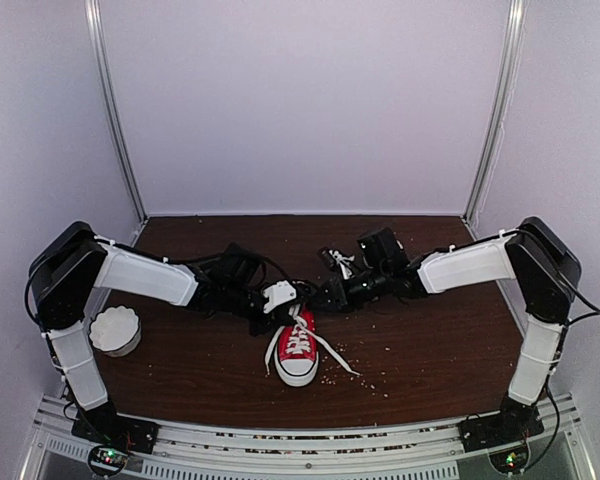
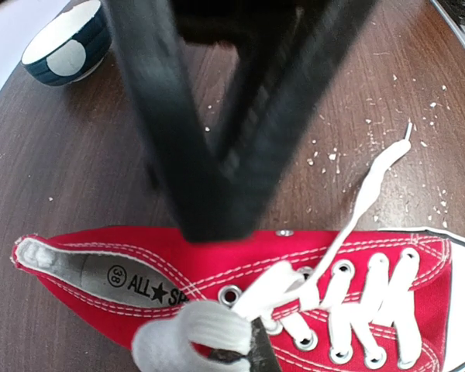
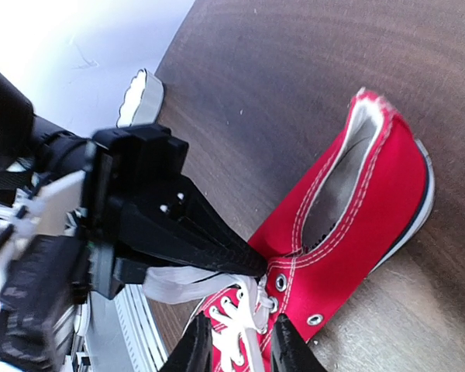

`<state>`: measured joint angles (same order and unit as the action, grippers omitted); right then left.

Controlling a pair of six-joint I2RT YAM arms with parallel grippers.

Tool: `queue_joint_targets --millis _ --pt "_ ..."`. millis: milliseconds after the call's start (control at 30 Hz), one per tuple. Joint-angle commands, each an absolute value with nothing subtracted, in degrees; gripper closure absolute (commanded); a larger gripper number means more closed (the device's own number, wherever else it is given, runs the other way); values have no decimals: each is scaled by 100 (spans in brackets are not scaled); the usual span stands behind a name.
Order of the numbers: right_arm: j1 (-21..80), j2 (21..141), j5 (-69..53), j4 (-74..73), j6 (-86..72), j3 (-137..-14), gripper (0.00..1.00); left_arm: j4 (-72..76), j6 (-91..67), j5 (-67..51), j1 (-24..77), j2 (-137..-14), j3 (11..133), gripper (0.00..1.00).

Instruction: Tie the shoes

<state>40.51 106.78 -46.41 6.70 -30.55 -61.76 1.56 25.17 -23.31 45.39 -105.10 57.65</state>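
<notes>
**Left claw** [image 3: 252, 263]: fingers drawn together and clamped on a flat loop of white lace [image 3: 182, 285], just above the top eyelets.

**Right claw** [image 3: 240, 350]: the tips show a narrow gap with lacing visible in it. Whether they grip anything cannot be determined. It faces the left claw closely, almost tip to tip.

**Red shoe** [image 1: 297, 355]: lies on the table [image 1: 430, 340] directly below both claws. Its heel opening sits under the tips and its toe points away toward the arm bases.

**Bowl** [image 1: 115, 331]: stands well apart, on the left claw's outer side.
</notes>
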Motion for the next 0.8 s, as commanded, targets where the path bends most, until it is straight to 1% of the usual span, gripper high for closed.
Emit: queue_joint_targets --millis 0,233,267,367,400,500,533,667,767 --pt "4218 10995 -4891 694 -2861 -6450 74 368 2508 -2265 4526 -10371 5734 100" --pt "4283 11250 -4998 579 -2815 -6574 78 333 2516 -2291 4531 -10379 5753 100" --pt "4281 11270 -5015 576 -2823 -6573 81 317 2521 -2298 4530 -10380 5768 100" --pt "4280 11266 -4993 613 -2843 -6544 97 252 2551 -2369 4527 -10388 5790 100" --pt "4280 11248 -4992 638 -2858 -6529 100 217 2567 -2402 4533 -10389 5804 98" --pt "4280 11171 -4976 721 -2913 -6489 100 122 2600 -2484 4528 -10378 5847 86" --pt "4282 11138 -4968 721 -2911 -6487 100 101 2588 -2487 4530 -10384 5867 83" --pt "4281 11018 -4981 725 -2910 -6450 100 31 2556 -2552 4535 -10401 5943 79" --pt "4314 10902 -5045 729 -2920 -6425 100 -73 2551 -2530 4535 -10489 6056 81"
